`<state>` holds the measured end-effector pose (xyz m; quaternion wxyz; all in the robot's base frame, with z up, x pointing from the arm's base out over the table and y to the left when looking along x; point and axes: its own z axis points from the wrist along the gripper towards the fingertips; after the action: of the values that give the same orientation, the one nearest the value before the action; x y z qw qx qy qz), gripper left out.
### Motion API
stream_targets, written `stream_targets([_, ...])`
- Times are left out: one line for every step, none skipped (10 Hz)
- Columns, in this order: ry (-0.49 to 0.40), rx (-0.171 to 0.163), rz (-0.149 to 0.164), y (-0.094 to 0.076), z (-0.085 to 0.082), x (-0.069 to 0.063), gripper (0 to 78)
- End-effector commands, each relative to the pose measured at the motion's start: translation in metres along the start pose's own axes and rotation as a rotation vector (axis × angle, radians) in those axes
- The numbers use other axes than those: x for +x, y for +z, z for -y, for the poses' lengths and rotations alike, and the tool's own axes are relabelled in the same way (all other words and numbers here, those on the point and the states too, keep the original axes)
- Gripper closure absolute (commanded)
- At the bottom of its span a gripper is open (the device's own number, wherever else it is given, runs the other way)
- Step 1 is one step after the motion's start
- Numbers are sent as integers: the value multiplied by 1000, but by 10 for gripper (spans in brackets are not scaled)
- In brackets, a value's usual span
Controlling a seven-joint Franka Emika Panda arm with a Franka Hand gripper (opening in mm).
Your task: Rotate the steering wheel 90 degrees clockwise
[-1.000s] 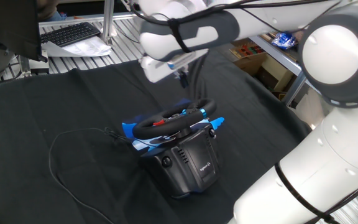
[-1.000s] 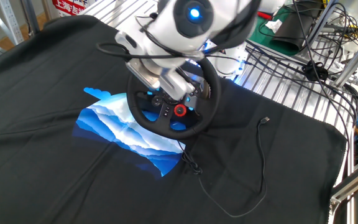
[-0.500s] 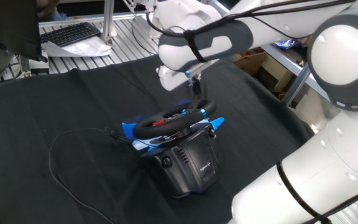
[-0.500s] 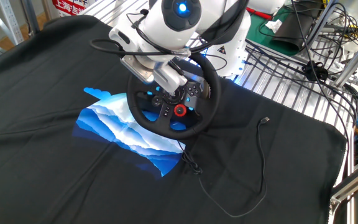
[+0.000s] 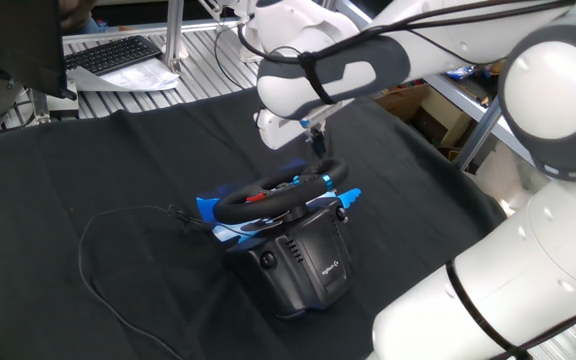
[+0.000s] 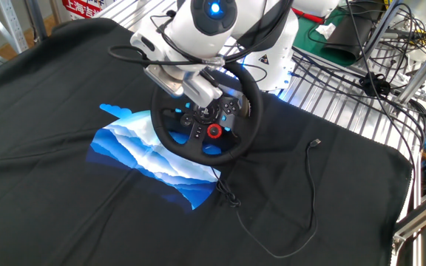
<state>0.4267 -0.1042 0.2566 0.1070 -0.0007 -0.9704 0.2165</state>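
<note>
Black cloth drapes the worktop (image 6: 43, 96), with a blue-and-white printed patch (image 6: 150, 159) spread near its middle and metal racking, a keyboard (image 5: 113, 52) and loose cables round the edges. On that cloth sits the boxy black base (image 5: 303, 262), and mounted on it the steering wheel (image 6: 205, 118), roughly central in both views, its face tilted up and away from the base. A thin cable (image 5: 118, 250) trails off over the cloth.

The pincer (image 5: 315, 137) hangs just above the far part of the rim, in front of the hub with its red button (image 6: 214, 131) in the other fixed view. Its fingers are together, though the arm's white body hides them from one side and they are small and dark from the other. It is not clear whether they touch the rim.

As for progress, nothing shows the wheel gripped firmly, and how far it sits from its starting angle cannot be read here. By my judgement most or all of the quarter turn clockwise is left to do.
</note>
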Motion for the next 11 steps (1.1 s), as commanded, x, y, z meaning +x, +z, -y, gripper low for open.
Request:
stream_targets([-5, -9, -3, 5, 0, 8, 776])
stream_targets([-5, -7, -3, 5, 0, 8, 776])
stream_targets([1, -5, -3, 5, 0, 8, 776])
stream_targets([1, -5, -3, 5, 1, 8, 776])
stream_targets([0, -7, -3, 6, 2, 8, 776])
stream_targets([2, -10, -2, 6, 2, 8, 776])
stream_targets([9, -9, -1, 6, 2, 8, 776])
stream_targets([9, -9, -1, 6, 2, 8, 776])
stream_targets([9, -7, -1, 6, 2, 8, 776])
stream_targets([11, -8, -1, 6, 2, 8, 776])
stream_targets([9, -8, 0, 6, 2, 8, 776])
